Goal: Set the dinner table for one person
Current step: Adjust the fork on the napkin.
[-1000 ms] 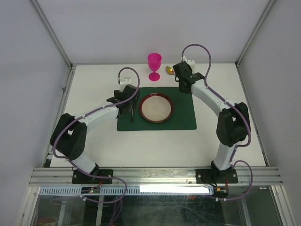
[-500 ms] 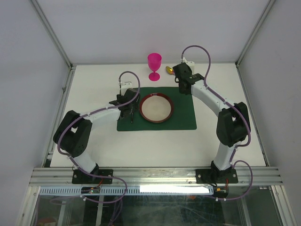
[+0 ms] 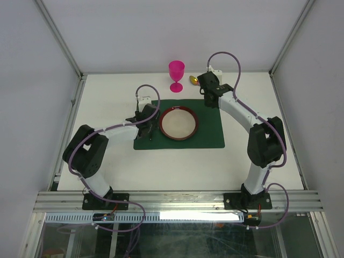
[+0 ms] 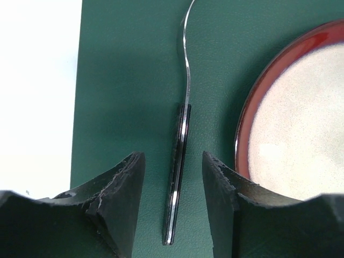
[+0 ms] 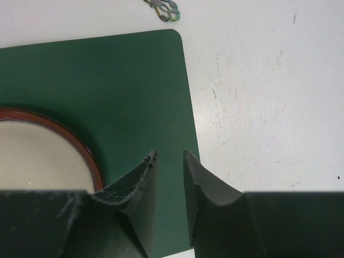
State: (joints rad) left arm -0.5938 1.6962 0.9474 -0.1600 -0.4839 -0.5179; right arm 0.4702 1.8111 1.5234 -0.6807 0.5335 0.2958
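Showing the dinner table (image 3: 107,161) from above, the top view presents a large white tabletop edged by aluminium rails, with a dark green placemat (image 3: 209,134) laid near its middle. A round plate (image 3: 178,124) with a dark red rim and cream centre is set on the placemat. At 9 o'clock of the plate, a piece of cutlery (image 4: 178,166) with a black handle and a thin curved metal neck is laid on the mat, close to the rim but apart from it. A pink goblet (image 3: 176,72) is stood upright on the bare table at 12 o'clock of the plate, just past the mat's far edge; a small gold-coloured object (image 3: 192,80) is seen at its 3 o'clock.

The left gripper (image 4: 172,161) is held low over the cutlery, its jaws apart, one on each side of the black handle, with green mat visible in both gaps. The right gripper (image 5: 170,156) is poised over the mat's 1 o'clock corner, its jaws narrowly apart with nothing between them.
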